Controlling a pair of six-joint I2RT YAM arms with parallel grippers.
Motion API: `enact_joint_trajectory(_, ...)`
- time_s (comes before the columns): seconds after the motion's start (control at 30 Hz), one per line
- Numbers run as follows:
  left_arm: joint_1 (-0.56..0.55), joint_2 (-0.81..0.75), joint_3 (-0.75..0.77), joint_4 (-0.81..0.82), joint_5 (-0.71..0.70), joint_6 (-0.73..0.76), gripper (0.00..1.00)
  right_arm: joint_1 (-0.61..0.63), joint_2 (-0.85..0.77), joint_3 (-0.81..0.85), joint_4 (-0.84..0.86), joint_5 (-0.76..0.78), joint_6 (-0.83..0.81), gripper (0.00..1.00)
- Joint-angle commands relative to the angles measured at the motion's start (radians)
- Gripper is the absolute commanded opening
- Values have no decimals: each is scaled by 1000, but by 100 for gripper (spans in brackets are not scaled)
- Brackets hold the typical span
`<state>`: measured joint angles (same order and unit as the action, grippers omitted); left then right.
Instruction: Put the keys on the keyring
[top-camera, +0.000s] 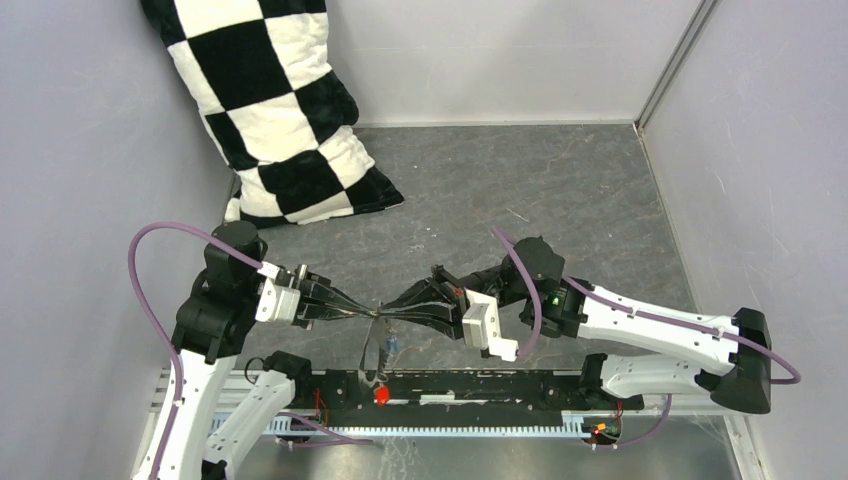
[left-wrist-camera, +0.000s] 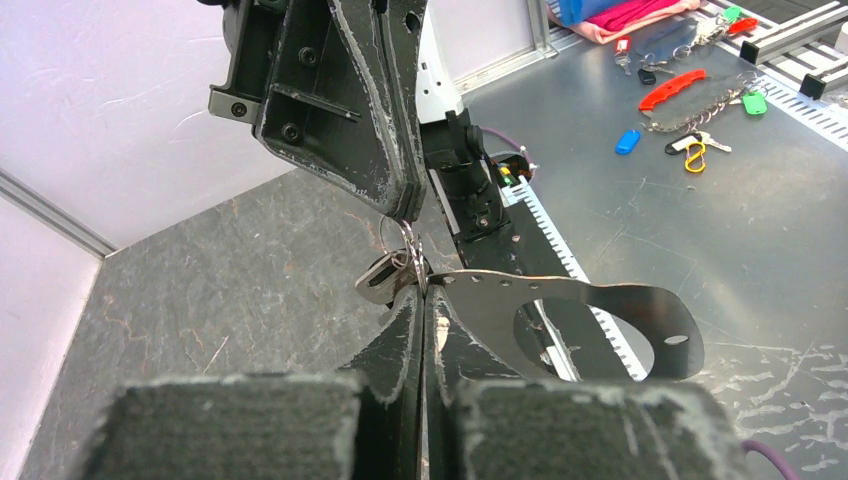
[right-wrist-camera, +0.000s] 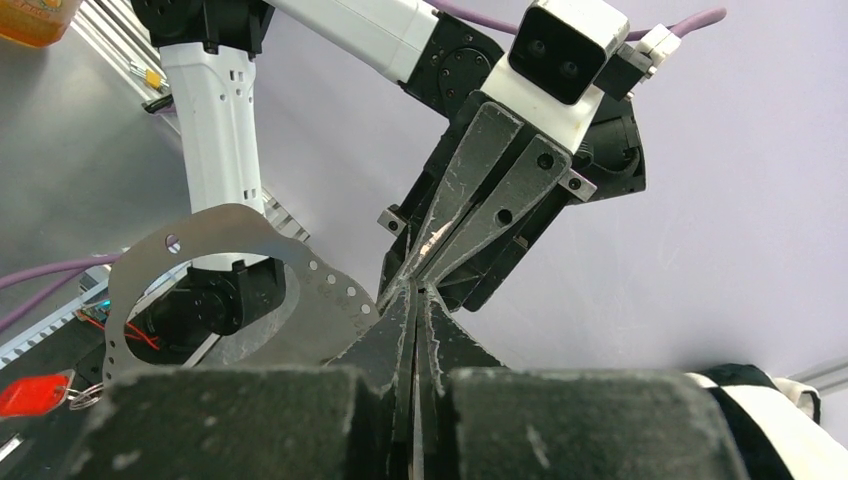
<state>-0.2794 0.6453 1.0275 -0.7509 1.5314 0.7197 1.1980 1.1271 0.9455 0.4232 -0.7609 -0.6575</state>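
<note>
Two sets of fingers: left fingers and right fingers are both pressed shut, tip to tip above the tabletop.
Left hold: the end of a flat holed metal plate.
Right hold: apparently the thin wire keyring.
Key: a grey key sits against the keyring; I cannot tell if it is threaded.
Risk: both pinches are slight, so any pull apart could slip the wire and drop everything.
Risk: opposed tugging may twist the keyring.
Stray: a red tag with a small ring is in the air in front of the rail.

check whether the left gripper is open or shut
Shut: in its wrist view the left gripper has its jaws pressed together, no gap at the tips.
</note>
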Motion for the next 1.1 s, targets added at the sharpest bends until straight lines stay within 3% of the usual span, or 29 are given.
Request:
enact_joint_trajectory(0.0,-4,2,6,37,42,-53,2,8,9,64,-13,-9,-27,1)
enact_joint_trajectory(1.07,-4,-25,7,39,19,-68,2,6,77,207,-247,6,-144,0)
